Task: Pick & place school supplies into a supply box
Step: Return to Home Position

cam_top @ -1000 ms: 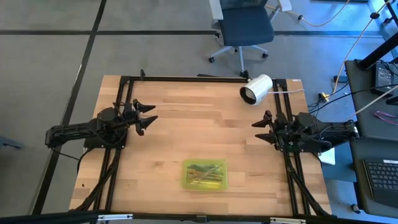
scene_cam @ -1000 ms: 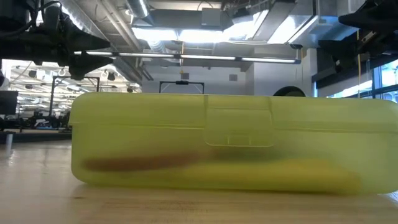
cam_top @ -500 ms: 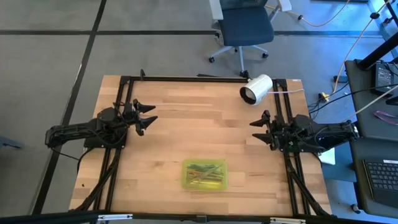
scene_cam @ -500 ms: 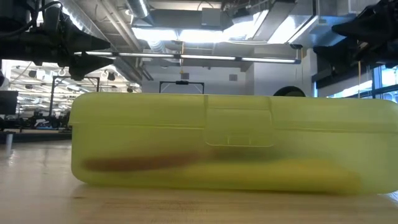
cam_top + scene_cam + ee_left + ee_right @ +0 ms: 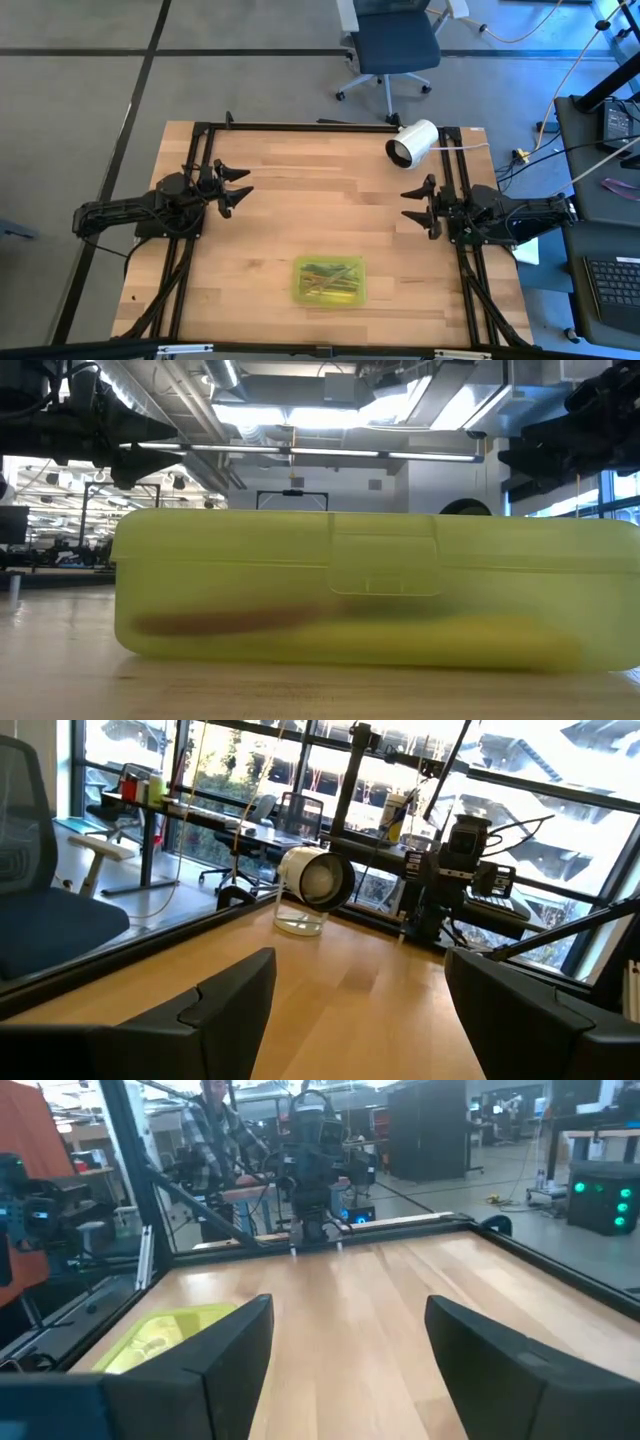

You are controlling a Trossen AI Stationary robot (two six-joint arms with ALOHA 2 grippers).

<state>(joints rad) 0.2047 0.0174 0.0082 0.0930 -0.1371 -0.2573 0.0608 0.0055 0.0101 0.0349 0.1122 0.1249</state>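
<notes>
The supply box is a yellow-green translucent case lying flat and shut near the table's near edge. It fills the low view and also shows in the right wrist view. The school supplies show through its lid as thin dark and yellow sticks. My left gripper hovers open over the table's left part, far from the box; its own view shows the gap. My right gripper hovers open over the table's right part, also away from the box.
A white cylinder lies on its side at the table's far right corner, also seen in the left wrist view. Black frame rails run along the table's edges. Bare wood lies between the two grippers. A person stands beyond the table.
My right gripper has drifted slightly toward the table's left. The left arm and the supply box have kept still.
</notes>
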